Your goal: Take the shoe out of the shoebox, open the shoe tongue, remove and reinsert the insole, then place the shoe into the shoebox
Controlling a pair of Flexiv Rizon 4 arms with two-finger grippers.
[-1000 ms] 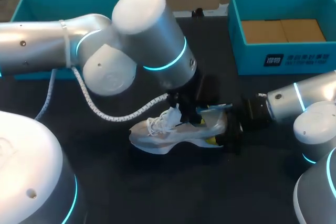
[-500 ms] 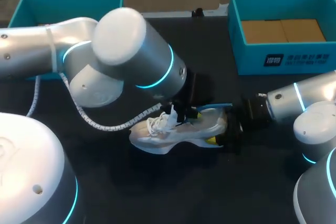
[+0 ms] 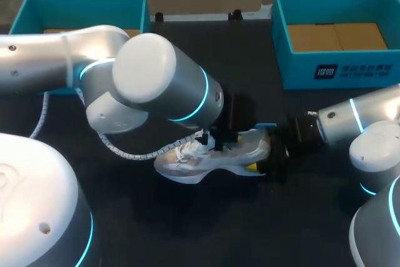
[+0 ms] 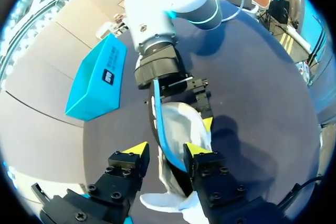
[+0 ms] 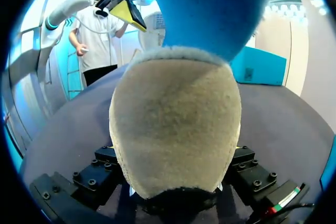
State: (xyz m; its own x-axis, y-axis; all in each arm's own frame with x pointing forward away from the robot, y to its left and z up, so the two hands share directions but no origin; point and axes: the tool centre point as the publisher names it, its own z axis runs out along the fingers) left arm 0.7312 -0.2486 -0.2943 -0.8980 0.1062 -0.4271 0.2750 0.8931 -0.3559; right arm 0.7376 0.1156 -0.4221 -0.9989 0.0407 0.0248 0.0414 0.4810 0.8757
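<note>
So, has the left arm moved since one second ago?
Yes. The left arm swung leftward and nearer the camera, uncovering the corner of the left shoebox.

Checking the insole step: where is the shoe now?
In the head view the shoe lies on the table near its middle, heel held by the right gripper, left gripper over its opening.

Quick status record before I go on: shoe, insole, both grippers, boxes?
shoe: white sneaker upright on the table, outside both boxes
insole: blue insole sticking out of the sneaker's opening, passing between the left gripper's fingers
left gripper: open, over the sneaker's opening
right gripper: shut on the sneaker's heel
boxes: right teal box holds no shoe; left teal box partly hidden by the left arm
</note>
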